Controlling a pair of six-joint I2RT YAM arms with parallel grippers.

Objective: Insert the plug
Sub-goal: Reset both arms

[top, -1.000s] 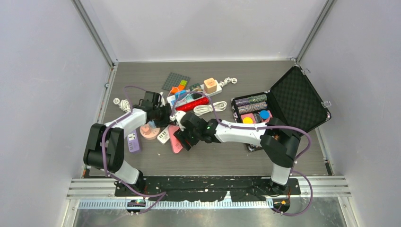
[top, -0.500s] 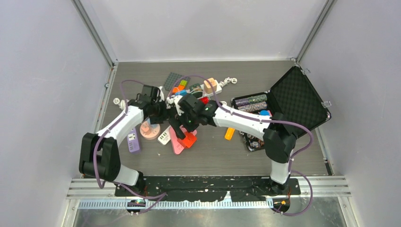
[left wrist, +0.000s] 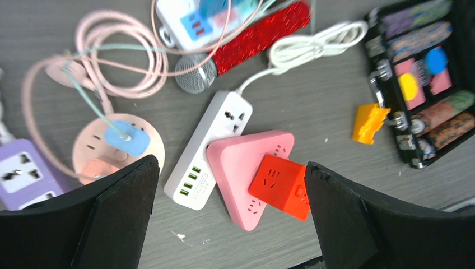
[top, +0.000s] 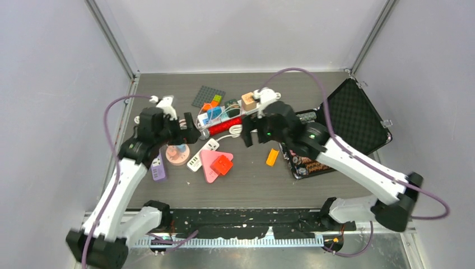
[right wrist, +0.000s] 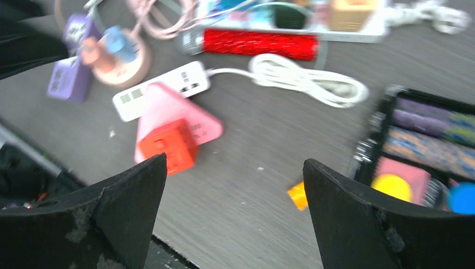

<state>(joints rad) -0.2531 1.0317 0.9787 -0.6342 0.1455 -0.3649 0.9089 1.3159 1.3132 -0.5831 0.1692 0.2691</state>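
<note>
Right end effector (top: 252,132) withdrawn, red plug (top: 222,164) socket-up

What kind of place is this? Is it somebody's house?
Probably not a house: it looks like a robot test booth. Plain grey walls and metal posts box in a table, a left arm and right arm are bolted at its near edge, and a white power strip lies among clutter.
</note>
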